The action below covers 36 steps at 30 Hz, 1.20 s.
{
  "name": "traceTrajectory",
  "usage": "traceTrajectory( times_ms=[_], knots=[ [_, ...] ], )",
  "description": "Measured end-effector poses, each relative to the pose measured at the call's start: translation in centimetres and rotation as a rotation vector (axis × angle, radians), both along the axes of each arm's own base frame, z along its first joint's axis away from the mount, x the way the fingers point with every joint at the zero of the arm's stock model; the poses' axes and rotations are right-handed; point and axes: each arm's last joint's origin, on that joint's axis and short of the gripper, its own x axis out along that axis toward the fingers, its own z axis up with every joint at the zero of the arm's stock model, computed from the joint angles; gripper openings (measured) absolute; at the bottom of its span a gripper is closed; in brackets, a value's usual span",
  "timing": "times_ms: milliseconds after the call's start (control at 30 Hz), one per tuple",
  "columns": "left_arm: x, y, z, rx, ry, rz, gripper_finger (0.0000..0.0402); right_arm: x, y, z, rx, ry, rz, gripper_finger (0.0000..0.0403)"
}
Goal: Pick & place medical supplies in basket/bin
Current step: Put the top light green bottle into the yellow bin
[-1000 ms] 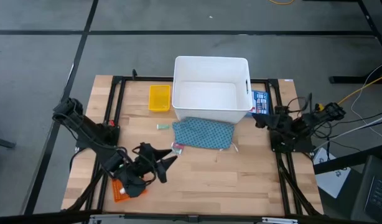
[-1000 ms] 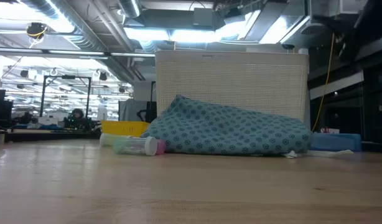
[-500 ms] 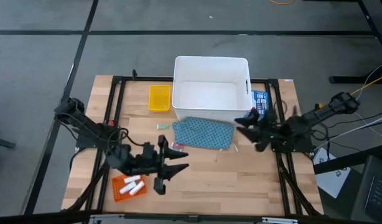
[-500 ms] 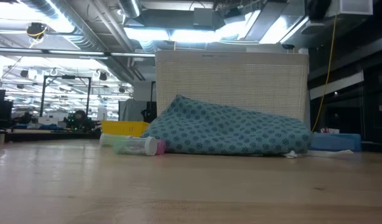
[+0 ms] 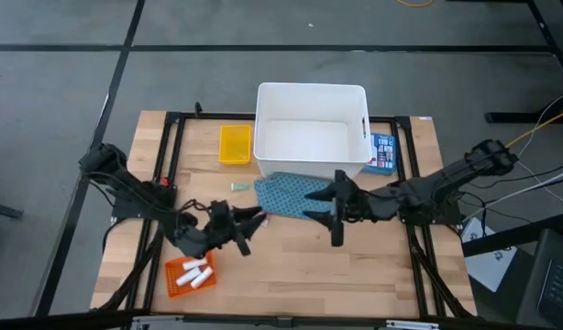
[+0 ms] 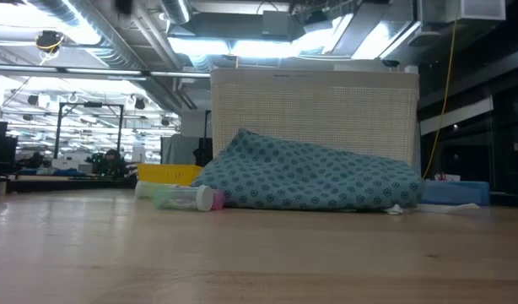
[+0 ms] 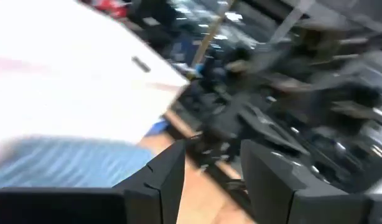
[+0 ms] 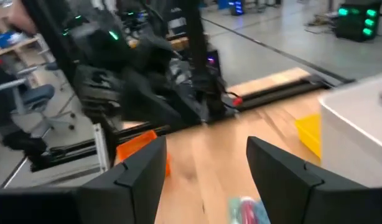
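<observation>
Wood table (image 5: 373,266), right claw (image 5: 334,213) now over pouch (image 5: 295,194)

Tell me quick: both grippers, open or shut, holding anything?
Left gripper: open, holding nothing, between the orange tray and the teal pouch.
Right gripper: open, empty, over the pouch.

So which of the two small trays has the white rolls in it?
The orange tray, at the table's near left corner by the left arm, holds the white rolls. The yellow tray, left of the white bin, looks empty.
</observation>
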Motion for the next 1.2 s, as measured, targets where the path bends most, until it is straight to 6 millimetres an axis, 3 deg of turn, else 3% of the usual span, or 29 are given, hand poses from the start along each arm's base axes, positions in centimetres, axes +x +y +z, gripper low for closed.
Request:
traceTrajectory(
  times_ms=[100, 267, 467, 600, 733, 1000, 1200],
  knots=[
    [-0.6, 0.0, -2.2, -0.048, 0.049, 0.024, 0.0152, 0.8, 0.0, 0.8, -0.038, -0.007, 0.027, 0.0224],
    [-0.4, 0.4, -3.7, -0.092, 0.181, -0.062, 0.0152, 1.4, -0.8, 0.8, 0.004, 0.003, 0.002, 0.0224],
    [0.1, 2.2, -4.4, -0.118, 0.549, -0.161, 0.0153, 1.5, -1.3, 0.7, 0.056, 0.008, -0.023, 0.0224],
    [-0.5, 4.2, -4.8, -0.112, 0.852, -0.15, 0.0153, 1.5, -1.3, 0.6, 0.052, 0.019, -0.023, 0.0224],
    [-0.9, 5.9, -4.9, -0.047, 1.04, -0.143, 0.0153, 1.6, -1.7, 0.4, 0.015, 0.041, -0.031, 0.0224],
    [0.2, 9.6, -5.2, 0.011, 1.253, -0.313, 0.0153, 2.6, -4.8, 0.3, -0.023, 0.059, -0.057, 0.0224],
    [0.8, 12.2, -5.3, 0.064, 1.307, -0.32, 0.0153, 3.2, -7.5, 0.3, -0.031, 0.067, -0.062, 0.0224]
  ],
)
